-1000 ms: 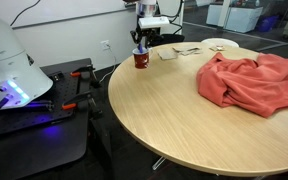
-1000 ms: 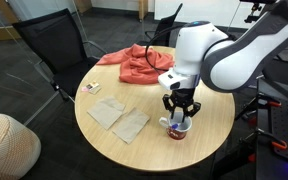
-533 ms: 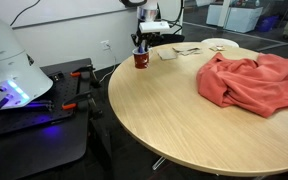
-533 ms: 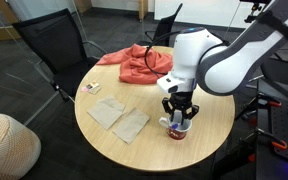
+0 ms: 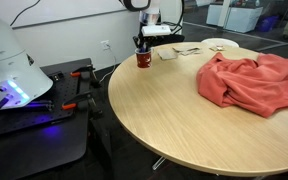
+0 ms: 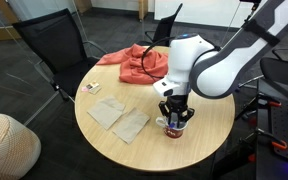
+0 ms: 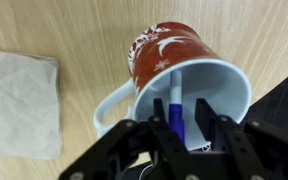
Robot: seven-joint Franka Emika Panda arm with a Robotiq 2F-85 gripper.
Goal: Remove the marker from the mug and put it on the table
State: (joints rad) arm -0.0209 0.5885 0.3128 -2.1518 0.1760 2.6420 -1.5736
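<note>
Wrist (image 6: 174, 97) a little lower than before, vertical over the mug (image 7: 184, 50), fingers (image 7: 210, 126) astride the marker (image 7: 174, 105) inside, grip uncertain.

The mug (image 7: 174, 50) is glossy, the table (image 7: 84, 30) matt wood grain

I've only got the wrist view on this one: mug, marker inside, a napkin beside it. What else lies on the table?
Observer: A red cloth lies bunched on the table, well apart from the mug.
Reviewer: Is that napkin alone?
Observer: No. A near napkin and a far napkin lie side by side.
Reviewer: Where on the table does the mug stand?
Observer: Near the edge, not at the centre.
</note>
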